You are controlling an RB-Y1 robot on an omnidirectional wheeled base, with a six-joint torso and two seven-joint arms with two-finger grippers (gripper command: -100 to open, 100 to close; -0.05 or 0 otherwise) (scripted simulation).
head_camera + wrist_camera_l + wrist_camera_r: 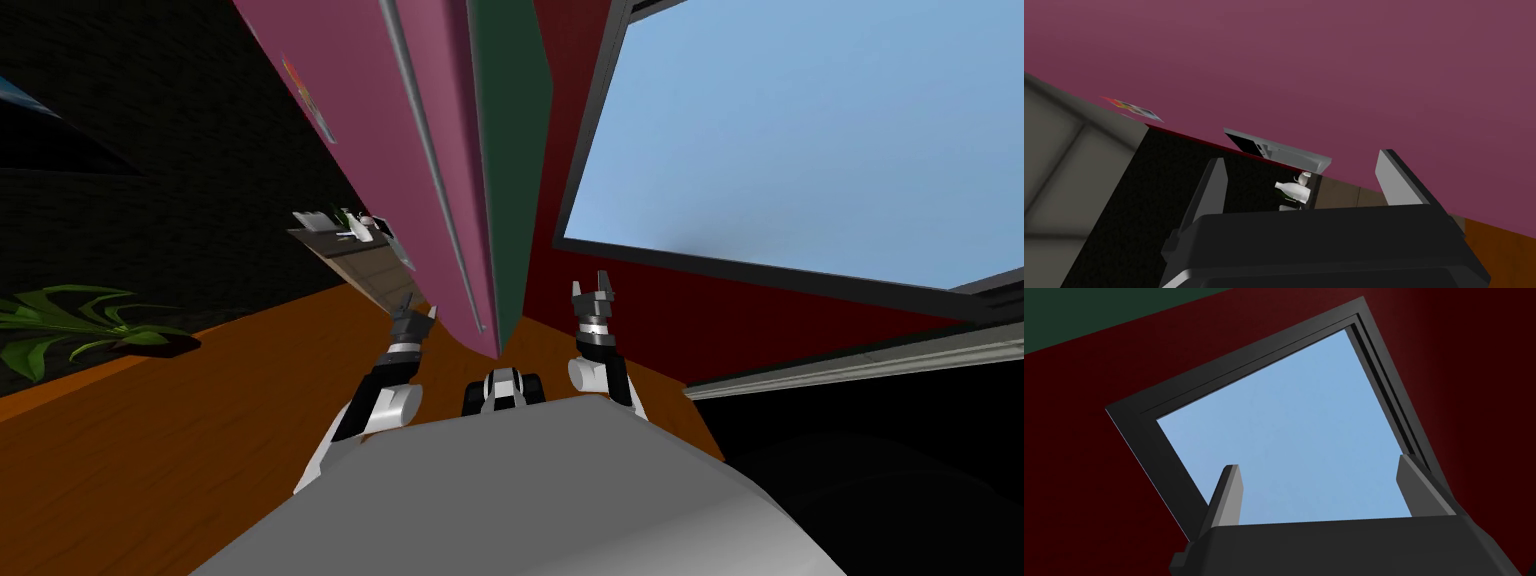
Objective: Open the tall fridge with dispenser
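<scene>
Home kitchen: tall fridge [375, 130], counter [368, 270] with dishes [362, 226].

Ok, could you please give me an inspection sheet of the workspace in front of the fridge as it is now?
Surface: orange wood-grain floor.
Job's things: pink fridge door close ahead, with a long grey handle; neither gripper holds it.
Clutter: colourful sticker on the door; counter with white vessels beyond the left arm; green plant at the far left.
Grippers: left gripper open, empty, near the door; right gripper open, empty, pointing toward the window.
Cables: nothing seen.
Surroundings: dark red wall; large window showing plain blue.
</scene>
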